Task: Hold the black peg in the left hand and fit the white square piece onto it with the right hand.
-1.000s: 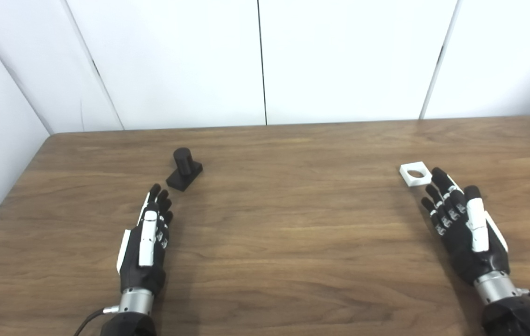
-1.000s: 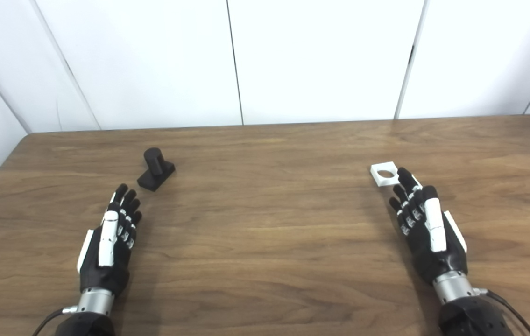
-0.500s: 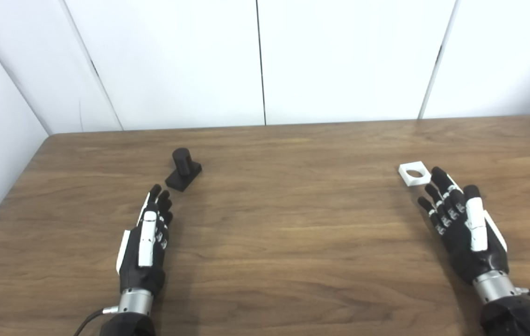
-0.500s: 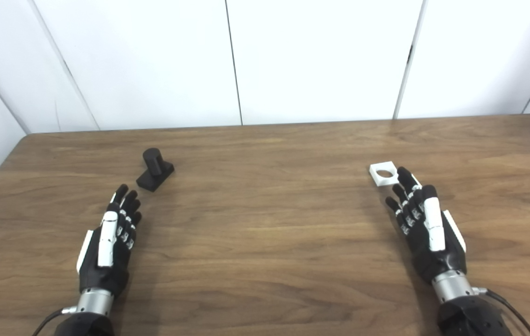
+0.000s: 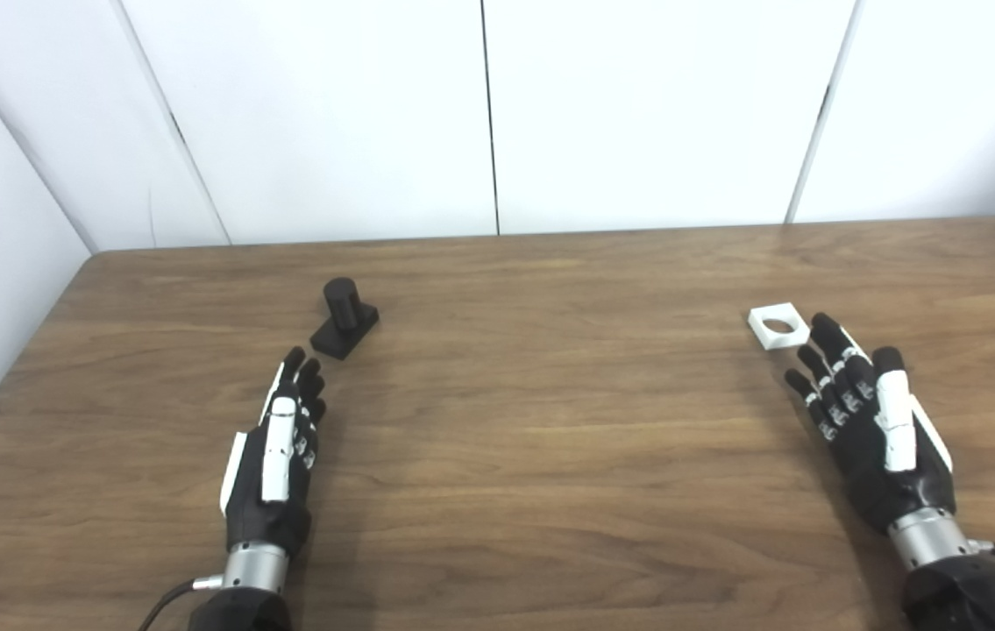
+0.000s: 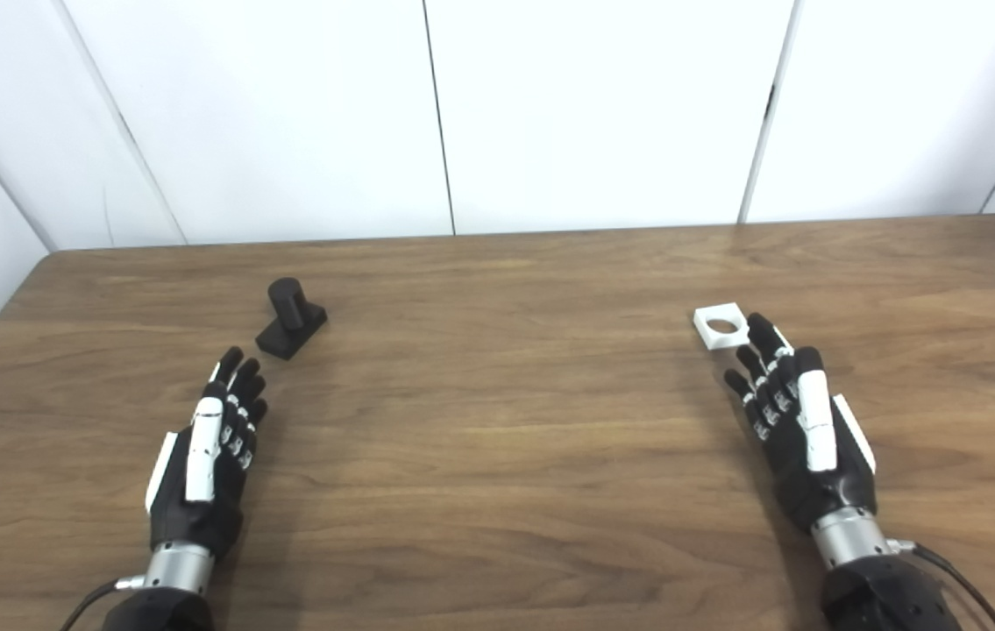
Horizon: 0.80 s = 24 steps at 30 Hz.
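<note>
Both hands empty over the wooden table (image 5: 550,421), parts not yet picked up

Left hand (image 5: 273,456) low over the near left of the table, fingers extended and loosely spread, grasping nothing; fingertips (image 5: 294,358) just short of the black peg (image 5: 344,317), not touching it. Peg stands upright on its flat black base, resting on the table, left of centre. Right hand (image 5: 870,421) near the right side, fingers straight and apart, released, holding nothing; its longest fingertip right next to the near corner of the white square piece (image 5: 778,326), contact cannot be told. White piece lies flat on the table, round hole facing up. Peg and white piece well apart, across the table width. White panel wall (image 5: 497,114) behind
</note>
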{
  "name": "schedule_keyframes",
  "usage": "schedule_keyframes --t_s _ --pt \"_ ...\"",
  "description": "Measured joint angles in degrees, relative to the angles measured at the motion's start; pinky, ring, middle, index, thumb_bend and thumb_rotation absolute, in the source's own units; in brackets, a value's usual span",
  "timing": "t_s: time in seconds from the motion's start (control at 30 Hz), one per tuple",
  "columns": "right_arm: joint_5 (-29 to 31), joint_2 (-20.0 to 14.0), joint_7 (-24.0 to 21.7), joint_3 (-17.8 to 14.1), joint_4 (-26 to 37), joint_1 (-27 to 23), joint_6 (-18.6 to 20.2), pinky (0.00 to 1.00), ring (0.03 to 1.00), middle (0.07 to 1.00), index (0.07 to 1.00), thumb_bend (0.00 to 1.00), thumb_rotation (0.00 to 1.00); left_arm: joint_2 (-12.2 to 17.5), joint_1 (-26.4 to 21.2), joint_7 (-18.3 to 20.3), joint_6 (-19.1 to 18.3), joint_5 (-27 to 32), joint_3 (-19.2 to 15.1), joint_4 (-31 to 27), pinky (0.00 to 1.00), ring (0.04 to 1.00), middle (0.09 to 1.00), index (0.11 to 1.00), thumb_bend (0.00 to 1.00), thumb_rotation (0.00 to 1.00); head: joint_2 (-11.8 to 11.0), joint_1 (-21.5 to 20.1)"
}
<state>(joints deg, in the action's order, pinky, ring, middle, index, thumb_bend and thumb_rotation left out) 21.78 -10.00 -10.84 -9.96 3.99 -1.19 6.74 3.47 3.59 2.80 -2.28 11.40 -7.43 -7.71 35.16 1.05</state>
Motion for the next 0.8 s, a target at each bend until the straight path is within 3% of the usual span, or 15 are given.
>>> schedule_keyframes --t_s 0.27,0.43,0.67,0.8 --pt "-0.01 0.09 -0.1 0.01 -0.18 -0.03 -0.18 0.95 0.98 0.991 0.935 0.64 0.92 0.43 0.07 -0.67 -2.48 -3.07 0.82 -5.47 1.0 1.0 0.998 0.97 0.36 0.99 -0.26 0.18" --pt "-0.17 0.17 -0.08 0.05 -0.18 -0.06 -0.26 0.94 0.976 0.991 0.933 0.64 0.92 0.75 -0.06 -0.95 -3.96 -6.06 1.34 -7.64 1.0 1.0 0.999 0.971 0.4 0.92 -0.44 0.26" --pt "-0.24 0.22 -0.25 0.08 -0.18 -0.03 -0.6 0.94 0.976 0.99 0.938 0.62 0.92 3.49 -1.13 -2.56 -7.57 -18.26 4.07 -10.14 1.0 1.0 1.0 0.953 0.53 0.89 -0.62 0.26" --pt "-0.34 0.28 -0.31 0.08 -0.23 -0.04 -0.83 0.92 0.974 0.989 0.938 0.62 0.93 6.52 -1.57 -2.75 -7.89 -27.96 6.15 -10.16 1.0 1.0 1.0 0.932 0.57 0.79 -0.7 0.35"
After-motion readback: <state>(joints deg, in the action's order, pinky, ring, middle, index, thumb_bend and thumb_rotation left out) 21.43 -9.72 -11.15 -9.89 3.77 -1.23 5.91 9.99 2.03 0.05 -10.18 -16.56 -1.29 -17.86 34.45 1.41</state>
